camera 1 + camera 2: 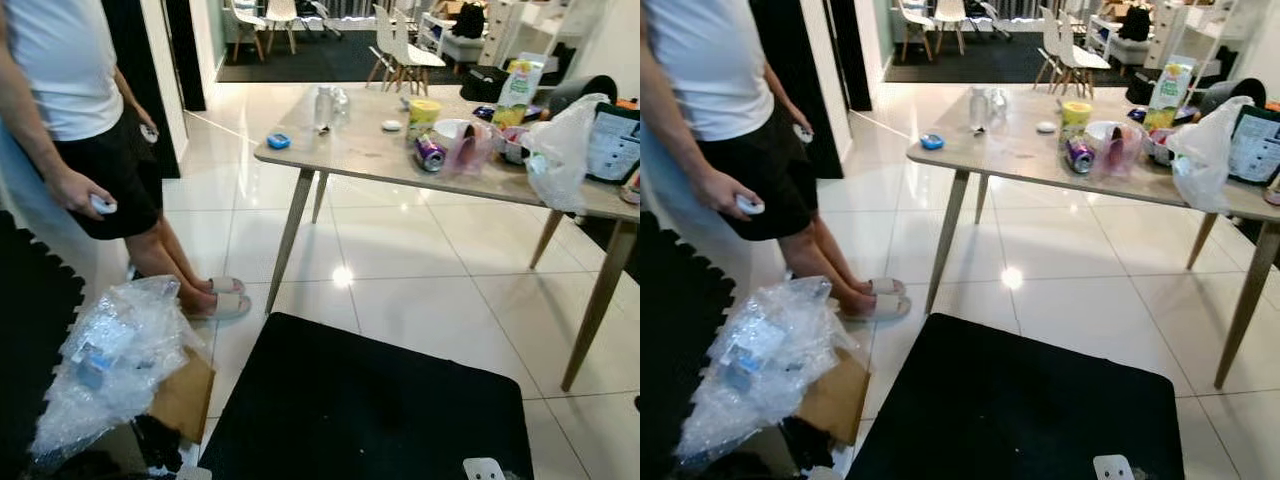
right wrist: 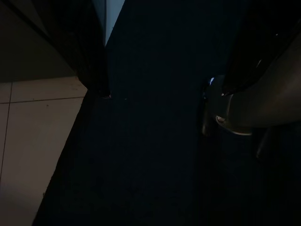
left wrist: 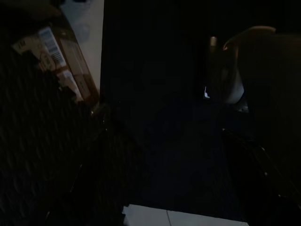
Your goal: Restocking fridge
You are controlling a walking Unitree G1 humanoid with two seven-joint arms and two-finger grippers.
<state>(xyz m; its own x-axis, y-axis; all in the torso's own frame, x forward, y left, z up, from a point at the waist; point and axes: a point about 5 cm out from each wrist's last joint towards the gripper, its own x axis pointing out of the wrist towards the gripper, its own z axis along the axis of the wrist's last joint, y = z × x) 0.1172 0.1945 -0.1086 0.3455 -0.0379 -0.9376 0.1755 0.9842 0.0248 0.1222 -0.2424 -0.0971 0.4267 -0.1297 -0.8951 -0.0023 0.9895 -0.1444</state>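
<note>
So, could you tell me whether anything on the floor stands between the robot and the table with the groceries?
Yes: a black mat lies on the floor right before the robot, short of the table. Beyond it the tiles to the table look bare.

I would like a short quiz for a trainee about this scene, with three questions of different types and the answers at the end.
1. True or false: the purple can stands upright on the table.
2. Which item lies nearest the table corner closest to the person?
A. green juice carton
B. small blue round object
C. white plastic bag
3. Fill in: the crumpled clear plastic wrap lies on the ____, beside the person's feet.

Key:
1. False; it lies on its side.
2. B
3. floor
</note>
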